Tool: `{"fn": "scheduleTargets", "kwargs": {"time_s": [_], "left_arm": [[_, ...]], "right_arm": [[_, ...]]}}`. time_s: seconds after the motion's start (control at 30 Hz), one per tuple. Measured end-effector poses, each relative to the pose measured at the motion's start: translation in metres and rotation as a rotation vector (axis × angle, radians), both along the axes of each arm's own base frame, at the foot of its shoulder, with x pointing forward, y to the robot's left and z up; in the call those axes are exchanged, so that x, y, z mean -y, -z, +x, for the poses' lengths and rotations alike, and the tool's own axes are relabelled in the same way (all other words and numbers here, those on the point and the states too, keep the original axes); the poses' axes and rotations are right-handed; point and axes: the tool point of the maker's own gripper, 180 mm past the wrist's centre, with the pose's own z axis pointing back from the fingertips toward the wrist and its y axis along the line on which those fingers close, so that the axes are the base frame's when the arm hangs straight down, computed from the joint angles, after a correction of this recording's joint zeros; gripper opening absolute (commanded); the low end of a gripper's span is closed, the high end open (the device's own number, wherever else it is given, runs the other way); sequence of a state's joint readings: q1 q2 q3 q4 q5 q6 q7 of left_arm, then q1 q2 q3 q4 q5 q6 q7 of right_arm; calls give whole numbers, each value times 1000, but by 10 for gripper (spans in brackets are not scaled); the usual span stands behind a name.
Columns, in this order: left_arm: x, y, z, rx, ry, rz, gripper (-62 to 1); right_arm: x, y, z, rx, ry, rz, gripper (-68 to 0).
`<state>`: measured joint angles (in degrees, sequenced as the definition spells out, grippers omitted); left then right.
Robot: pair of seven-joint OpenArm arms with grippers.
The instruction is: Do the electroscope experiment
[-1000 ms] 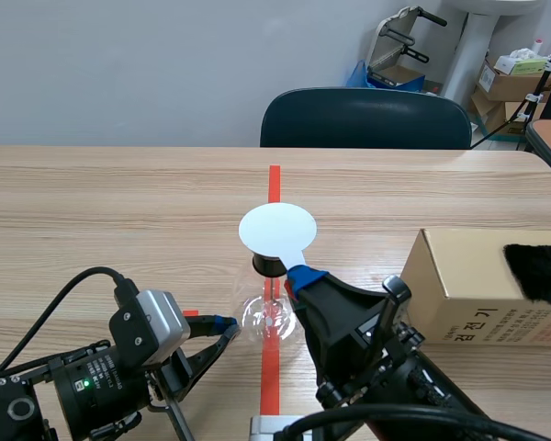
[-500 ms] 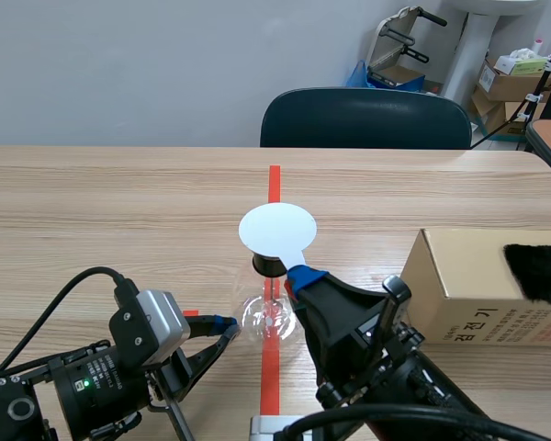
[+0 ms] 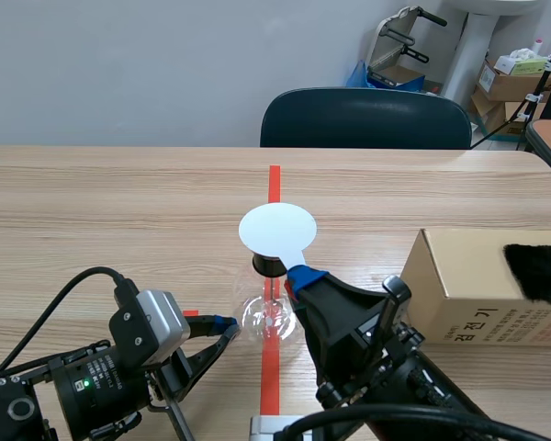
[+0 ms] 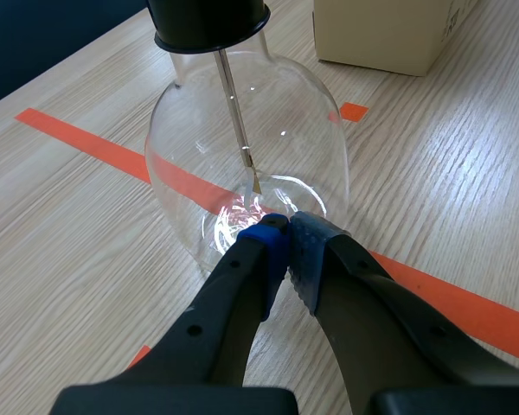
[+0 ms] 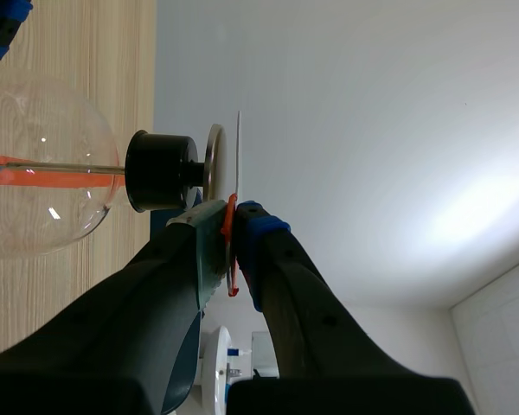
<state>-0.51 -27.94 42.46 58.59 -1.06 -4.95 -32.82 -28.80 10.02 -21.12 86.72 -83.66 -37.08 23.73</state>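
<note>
Scene view: the glass electroscope (image 3: 271,317) stands on the desk (image 3: 119,211), astride the tape line (image 3: 274,179); the right gripper (image 3: 298,276), jaws pinching a white disc (image 3: 276,230), holds it just over the stopper (image 3: 269,265); the left gripper (image 3: 222,326), jaws pressed together, rests at its base; a sideways nudge could tip it.

Left arm (image 3: 73,390): black, silver-grey camera block (image 3: 154,323) at 1 o'clock, green LED (image 3: 85,383), black cable (image 3: 50,308) looping at 11 o'clock. Right arm (image 3: 367,363): black, blue fingertip pad (image 3: 305,276).
</note>
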Motion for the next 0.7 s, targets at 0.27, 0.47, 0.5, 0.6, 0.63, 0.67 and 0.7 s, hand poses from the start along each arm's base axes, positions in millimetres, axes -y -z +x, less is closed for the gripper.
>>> {"fn": "scheduleTargets", "kwargs": {"time_s": [0.27,0.47,0.5,0.6,0.63,0.67,0.7], "left_arm": [[0,0,0,0,0,0,-580],[0,0,0,0,0,0,-580],[0,0,0,0,0,0,-580],[0,0,0,0,0,0,-580],[0,0,0,0,0,0,-580],[0,0,0,0,0,0,-580],[0,0,0,0,0,0,-580]], "right_arm": [[0,0,0,0,0,0,-658],[1,0,0,0,4,0,-658],[1,0,1,0,6,0,-658],[7,0,6,1,49,3,-658],[9,-1,7,1,66,4,-658],[13,-1,10,2,92,6,-658],[17,-1,13,2,118,7,-658]]}}
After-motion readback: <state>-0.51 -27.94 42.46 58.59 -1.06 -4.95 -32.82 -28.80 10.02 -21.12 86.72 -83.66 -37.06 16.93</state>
